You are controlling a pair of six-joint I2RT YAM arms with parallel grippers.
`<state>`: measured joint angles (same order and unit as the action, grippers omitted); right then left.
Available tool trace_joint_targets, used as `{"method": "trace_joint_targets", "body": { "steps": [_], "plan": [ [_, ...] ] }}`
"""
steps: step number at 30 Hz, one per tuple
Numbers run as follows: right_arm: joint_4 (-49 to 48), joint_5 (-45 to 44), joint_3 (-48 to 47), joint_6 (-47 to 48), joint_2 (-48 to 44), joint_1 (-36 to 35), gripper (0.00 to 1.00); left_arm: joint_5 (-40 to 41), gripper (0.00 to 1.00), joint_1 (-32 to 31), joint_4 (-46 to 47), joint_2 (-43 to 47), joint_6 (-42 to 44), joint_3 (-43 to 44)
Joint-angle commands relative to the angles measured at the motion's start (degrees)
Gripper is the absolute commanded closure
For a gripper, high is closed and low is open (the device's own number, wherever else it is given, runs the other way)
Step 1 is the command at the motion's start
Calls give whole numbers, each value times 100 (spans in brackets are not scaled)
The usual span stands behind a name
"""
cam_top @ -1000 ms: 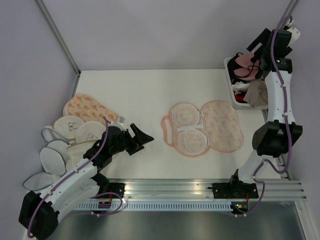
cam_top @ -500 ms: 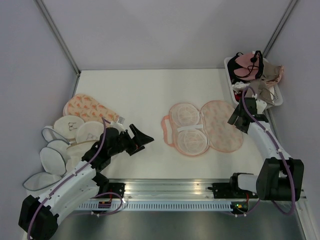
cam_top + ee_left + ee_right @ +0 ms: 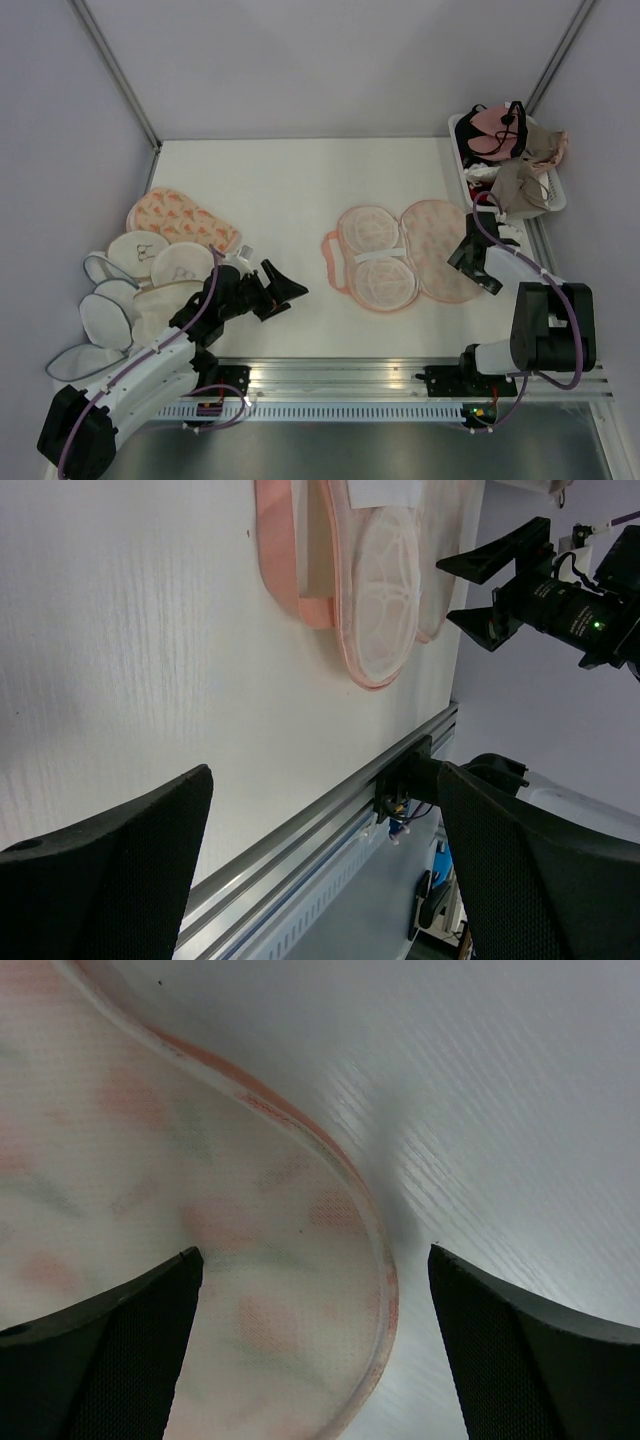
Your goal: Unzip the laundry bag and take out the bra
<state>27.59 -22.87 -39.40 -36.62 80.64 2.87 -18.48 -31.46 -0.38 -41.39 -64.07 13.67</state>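
The peach carrot-print laundry bag (image 3: 410, 255) lies unzipped and spread flat in two lobes at the table's middle, white mesh lining up. It also shows in the left wrist view (image 3: 385, 590). The pink bra (image 3: 490, 130) with black straps lies in the white bin (image 3: 553, 203) at the far right. My right gripper (image 3: 474, 268) is open and empty, low over the bag's right lobe; its own view shows the lobe's pink-trimmed edge (image 3: 200, 1210) between its jaws (image 3: 315, 1340). My left gripper (image 3: 288, 298) is open and empty, left of the bag, over bare table (image 3: 320, 870).
A second peach print pouch (image 3: 175, 218) and several round white mesh pouches (image 3: 135, 285) are heaped at the left. A beige garment (image 3: 520, 180) hangs over the bin. The aluminium rail (image 3: 400, 378) runs along the near edge.
My right arm has swung down from above the bin to the bag's right lobe, leaving the pink bra in the bin. My left gripper has shifted slightly nearer.
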Motion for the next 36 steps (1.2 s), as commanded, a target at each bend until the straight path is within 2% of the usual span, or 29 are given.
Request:
{"method": "trace_joint_targets", "body": {
  "steps": [1,4,6,7,8,10,12,16,20,26,29,30,35,36],
  "plan": [
    [-333,19,178,-469,215,29,2,-173,4,35,355,16,-149,-40],
    [-509,160,222,-434,303,38,5,-156,4,35,355,8,-149,-57],
    [-693,291,292,-390,312,38,20,-130,4,35,381,-10,-158,-66],
    [-798,518,327,-277,312,29,31,-121,4,35,407,-53,-158,-75],
    [-904,616,406,-249,321,38,59,-138,4,35,416,-71,-158,-66],
    [-1089,992,441,-118,426,29,89,-147,4,35,434,-133,-176,-75],
    [-1264,1284,477,-12,566,29,100,-156,4,35,434,-150,-167,-84],
    [-1572,2170,652,155,488,20,100,-138,4,35,407,-124,-176,-75],
    [-1609,2585,600,410,-239,-216,100,-77,4,44,294,-71,-149,-40],
    [-1205,2323,47,515,-1671,-1253,100,28,4,35,82,-10,-79,109],
    [-942,1823,-418,805,-2025,-1772,100,90,4,53,-137,95,-53,180],
    [-871,1578,-533,893,-2061,-2016,100,116,4,53,-216,122,-44,223],
    [-844,1462,-1070,1929,-1703,-2808,100,222,4,52,-410,280,-35,303],
    [-817,1365,-1140,2079,-1596,-3219,100,231,4,53,-453,298,-26,320]
  ]
}}
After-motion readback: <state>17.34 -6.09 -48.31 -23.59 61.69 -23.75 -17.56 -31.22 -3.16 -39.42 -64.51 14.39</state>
